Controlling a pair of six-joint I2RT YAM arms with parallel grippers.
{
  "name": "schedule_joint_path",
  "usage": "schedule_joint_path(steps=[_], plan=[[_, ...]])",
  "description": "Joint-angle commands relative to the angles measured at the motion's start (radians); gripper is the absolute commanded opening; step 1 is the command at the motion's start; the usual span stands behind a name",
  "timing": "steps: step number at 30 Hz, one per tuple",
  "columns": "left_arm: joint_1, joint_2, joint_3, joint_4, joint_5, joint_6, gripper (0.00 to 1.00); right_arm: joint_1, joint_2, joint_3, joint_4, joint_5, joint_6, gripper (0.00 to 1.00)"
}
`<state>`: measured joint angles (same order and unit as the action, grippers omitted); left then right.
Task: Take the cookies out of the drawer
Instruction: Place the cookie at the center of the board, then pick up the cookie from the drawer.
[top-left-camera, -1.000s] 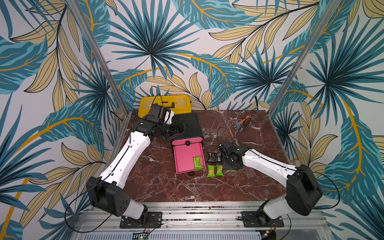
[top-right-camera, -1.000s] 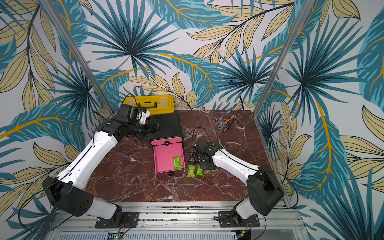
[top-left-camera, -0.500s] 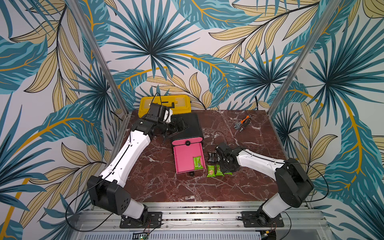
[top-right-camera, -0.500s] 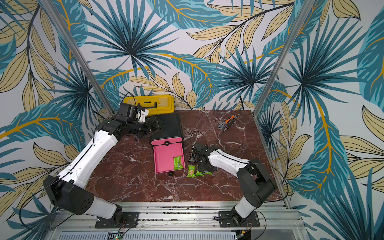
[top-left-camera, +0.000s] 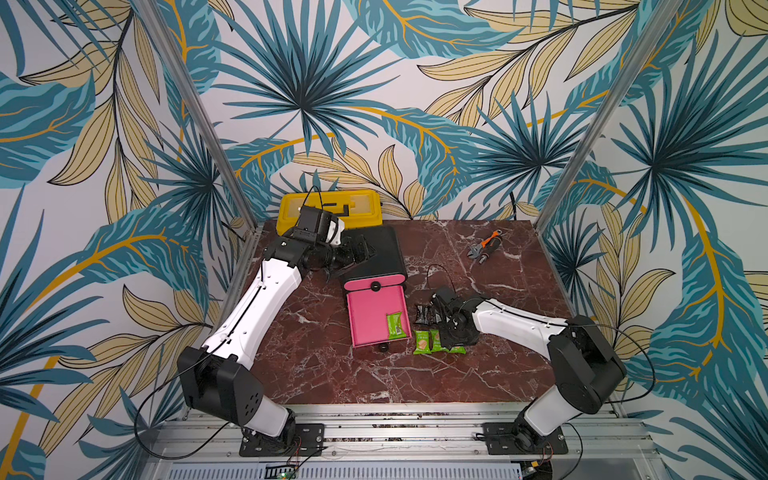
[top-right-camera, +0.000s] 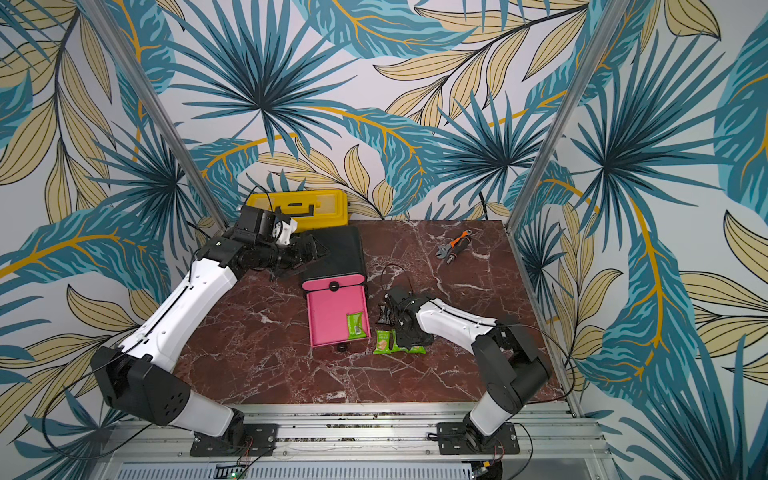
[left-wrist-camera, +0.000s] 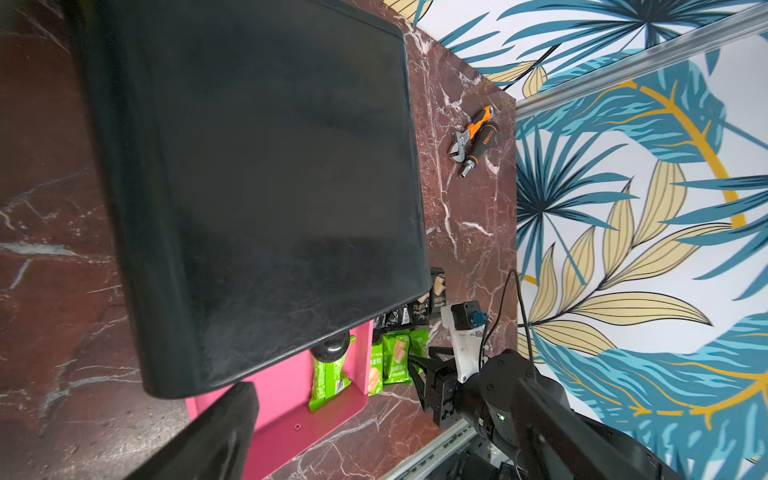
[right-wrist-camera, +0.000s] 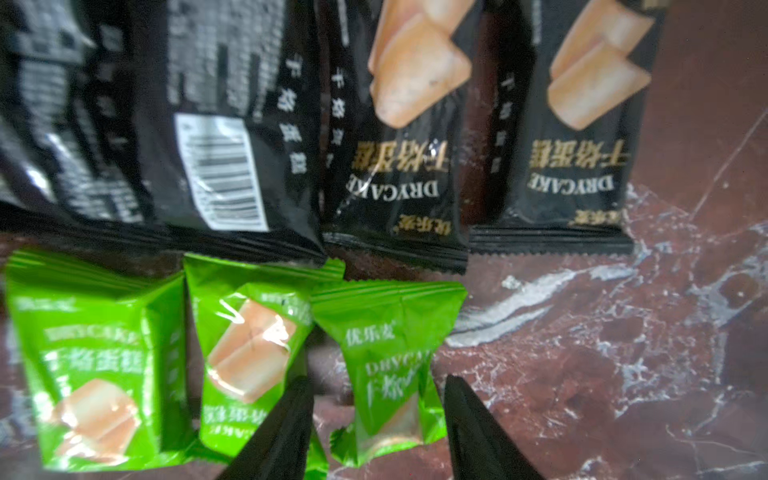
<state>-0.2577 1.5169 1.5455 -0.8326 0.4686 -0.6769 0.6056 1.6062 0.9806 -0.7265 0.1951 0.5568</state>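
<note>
Cookies (right-wrist-camera: 395, 137) in green and black wrappers read "DRYCAKE"; right gripper (right-wrist-camera: 376, 380) spread around a green cookie (right-wrist-camera: 386, 332), left gripper open.

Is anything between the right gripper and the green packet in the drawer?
Only the drawer's side wall and the green packets on the table lie between the right gripper and the green packet in the drawer. From above, that packet is uncovered.

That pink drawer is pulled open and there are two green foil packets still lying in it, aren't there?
Not quite. The pulled-open pink drawer holds just one green foil packet, not two. Both top views show it lying alone in there.
</note>
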Motion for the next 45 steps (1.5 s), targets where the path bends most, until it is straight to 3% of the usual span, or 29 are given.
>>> schedule_joint_path(steps=[1, 6, 12, 16, 22, 39, 45], plan=[[0.062, -0.008, 0.012, 0.070, 0.067, -0.055, 1.00, 0.001, -0.081, 0.001, -0.002, -0.012, 0.046, 0.60], [0.068, 0.005, 0.038, 0.031, 0.040, 0.008, 1.00, 0.028, -0.222, 0.012, 0.014, -0.007, 0.156, 0.63], [0.071, 0.038, 0.027, -0.042, 0.008, 0.079, 1.00, 0.167, -0.276, 0.078, 0.068, 0.050, 0.278, 0.63], [0.079, 0.043, -0.004, -0.041, 0.006, 0.088, 1.00, 0.278, -0.205, 0.143, 0.103, 0.092, 0.333, 0.64], [0.083, 0.049, -0.011, -0.074, 0.004, 0.105, 1.00, 0.338, -0.024, 0.263, 0.148, 0.063, 0.348, 0.66], [0.086, 0.094, -0.015, -0.126, 0.066, 0.143, 1.00, 0.341, 0.260, 0.417, 0.107, 0.081, 0.288, 0.67], [0.086, 0.098, -0.013, -0.133, 0.077, 0.134, 1.00, 0.341, 0.315, 0.462, 0.077, 0.158, 0.294, 0.67]])
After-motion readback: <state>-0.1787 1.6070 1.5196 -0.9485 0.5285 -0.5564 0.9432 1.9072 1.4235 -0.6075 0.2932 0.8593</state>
